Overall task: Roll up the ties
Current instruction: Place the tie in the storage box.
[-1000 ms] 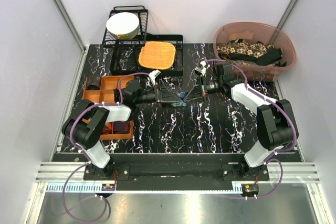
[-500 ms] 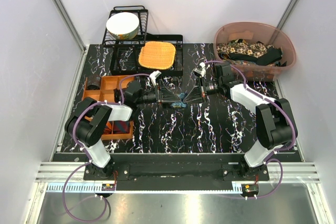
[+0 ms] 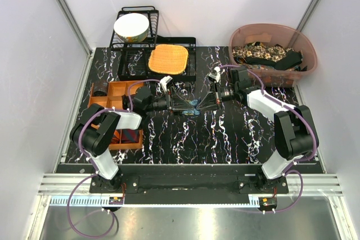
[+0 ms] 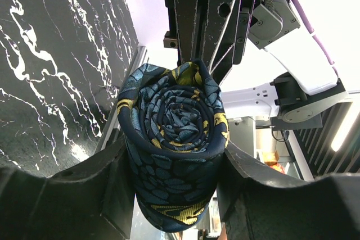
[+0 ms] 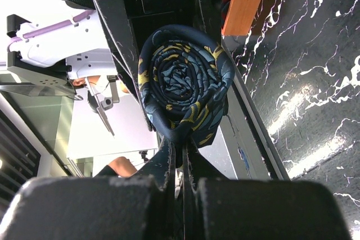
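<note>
- Top view: the left gripper (image 3: 184, 106) and the right gripper (image 3: 203, 103) meet in the middle of the frame, over the black table (image 3: 225, 139), with the rolled tie (image 3: 194, 105) between them
- A moment ago the left gripper's fingers were spread wider; now they have come in around the roll, so it looks like the left arm is taking the roll over
- The other ties (image 3: 264, 54) lie in the pink tub (image 3: 306, 63) at the upper right, so I think there are more to roll
- The orange tray (image 3: 121, 91) is at the left
- Left wrist view: the rolled tie (image 4: 174, 139) fills the middle of the frame, dark blue with teal and yellow shapes, wound in a tight neat spiral
- The left gripper's fingers (image 4: 107, 178) press on both sides of it, about half open, hugging the roll
- The right gripper (image 4: 194, 26) comes down from the top of the frame to the roll's top edge
- Right wrist view: the rolled tie (image 5: 183, 82) sits just above the middle, and the spiral holds together with no loose end hanging out
- The right gripper (image 5: 179, 150) at the bottom is squeezed tight, and it seems to pinch the roll's lower edge
</note>
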`<state>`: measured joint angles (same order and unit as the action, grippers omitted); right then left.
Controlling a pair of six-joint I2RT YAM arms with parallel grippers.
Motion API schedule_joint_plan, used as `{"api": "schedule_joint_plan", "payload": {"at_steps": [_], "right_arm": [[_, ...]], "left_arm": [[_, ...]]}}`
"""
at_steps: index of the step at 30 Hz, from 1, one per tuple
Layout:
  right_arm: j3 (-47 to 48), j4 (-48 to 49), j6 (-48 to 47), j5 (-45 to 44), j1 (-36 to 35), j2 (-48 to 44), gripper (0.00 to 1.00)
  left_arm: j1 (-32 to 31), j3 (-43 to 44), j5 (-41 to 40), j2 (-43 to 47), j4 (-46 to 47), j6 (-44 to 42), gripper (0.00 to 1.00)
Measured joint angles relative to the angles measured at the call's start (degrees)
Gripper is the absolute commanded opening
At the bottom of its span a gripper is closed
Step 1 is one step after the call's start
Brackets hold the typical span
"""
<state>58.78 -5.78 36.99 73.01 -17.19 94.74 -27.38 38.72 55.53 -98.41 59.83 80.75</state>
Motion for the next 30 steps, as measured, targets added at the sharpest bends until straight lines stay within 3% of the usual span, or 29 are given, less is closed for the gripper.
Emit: {"api": "schedule_joint_plan", "payload": {"at_steps": [6, 15, 16, 19, 23, 30], "right_arm": [[0.0, -0.2, 0.0, -0.4, 0.0, 0.4, 0.44], [0.0, -2.3, -1.7, -1.6, -0.2, 0.6, 0.71], [0.0, -2.9, -2.2, -1.6, -0.2, 0.6, 0.82], [0.0, -4.7, -3.7, -2.0, -0.2, 0.6, 0.99], [0.4, -7.9, -6.0, -3.5, 0.0, 0.6, 1.0], [3.0, -13.2, -10.1, -6.1, 1.9, 0.3, 1.0]], "left_arm": [[0.2, 0.0, 0.0, 0.0, -1.9, -2.1, 0.0], [1.1, 0.0, 0.0, 0.1, -9.6, -7.7, 0.0], [1.2, 0.0, 0.0, 0.2, -10.8, -8.5, 0.0], [1.9, 0.0, 0.0, 1.1, -15.3, -11.7, 0.0], [4.0, 2.6, -0.3, 3.9, -31.8, -22.5, 0.0], [10.8, 19.4, -6.2, 8.0, -76.0, -55.1, 0.0]]}}
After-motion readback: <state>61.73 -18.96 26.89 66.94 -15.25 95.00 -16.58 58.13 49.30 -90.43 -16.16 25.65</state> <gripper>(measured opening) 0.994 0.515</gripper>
